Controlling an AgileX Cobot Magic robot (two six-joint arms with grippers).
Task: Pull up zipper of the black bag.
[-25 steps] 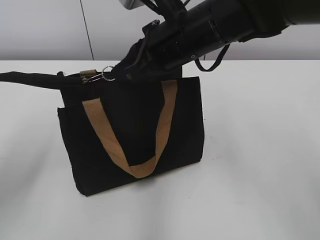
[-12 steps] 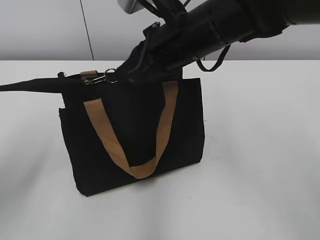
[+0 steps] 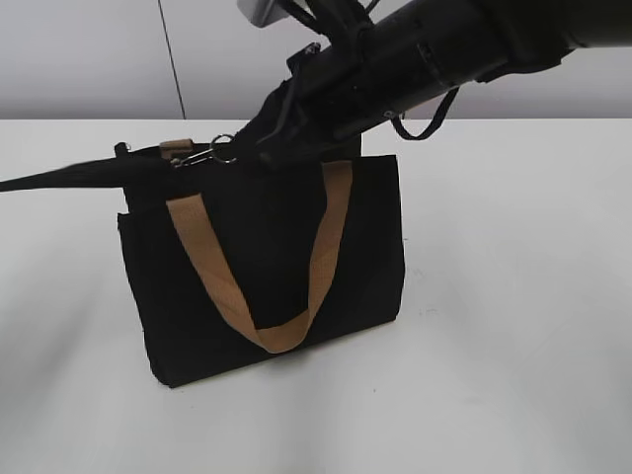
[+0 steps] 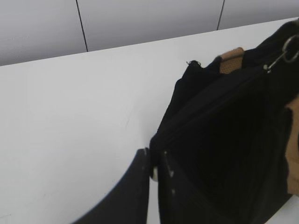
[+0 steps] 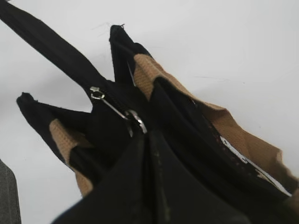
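The black bag [image 3: 267, 237] stands upright on the white table, with a tan handle [image 3: 323, 237] hanging down its front. The zipper [image 3: 219, 150], a silver slider with a ring pull, sits on the top edge towards the bag's left end. My right gripper [image 3: 255, 146] reaches in from the upper right and is shut on the ring pull [image 5: 135, 119]; its fingertips [image 5: 140, 140] meet right at the ring. My left gripper [image 4: 154, 157] comes from the left and is shut on the end of the black strip that runs out from the bag's left top end [image 4: 161, 140]. The ring also shows in the left wrist view [image 4: 288, 46].
The white table [image 3: 513, 296] runs all round the bag. A grey panelled wall [image 3: 99, 59] stands behind it. The second tan handle [image 5: 243, 135] lies folded along the bag's top in the right wrist view.
The ring pull and my right gripper have shifted a little to the right along the bag's top. My left arm's outer end has dropped lower while still holding the end of the black strip.
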